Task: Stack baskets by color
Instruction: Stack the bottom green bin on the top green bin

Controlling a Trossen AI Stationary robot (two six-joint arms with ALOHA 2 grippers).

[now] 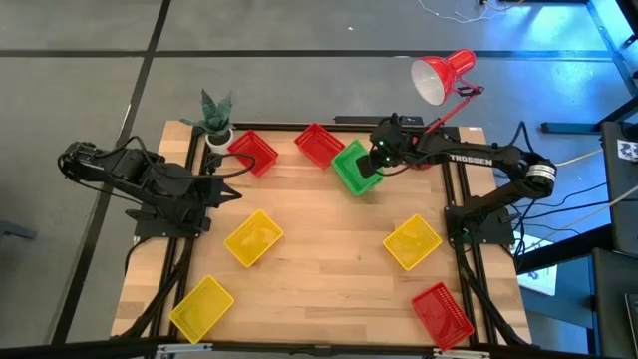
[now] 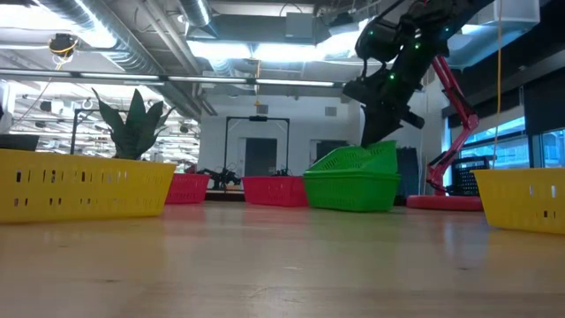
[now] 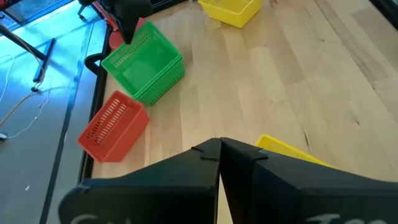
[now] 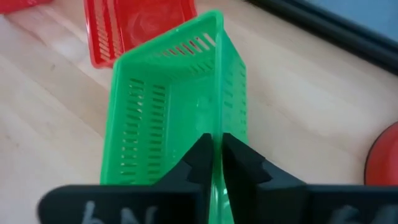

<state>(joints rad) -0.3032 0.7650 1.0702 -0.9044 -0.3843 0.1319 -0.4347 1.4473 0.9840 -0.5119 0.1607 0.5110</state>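
**Wooden table, two arms, scattered baskets**

Left to right: the left gripper (image 1: 235,187) rests folded well above the table's left edge, fingers closed on nothing. Right gripper (image 4: 214,163) reaches from the right, fingers pinching one wall of the green basket (image 1: 354,167) (tilted, near the far edge, beside a red basket (image 1: 317,145)).

Lighting is even and bright from ceiling fixtures (image 2: 265,49), which glare in the low view. The table (image 1: 329,269) shows soft, faint shadows. Blue cast falls on floor (image 3: 37,37). Near tabletop is blurred.
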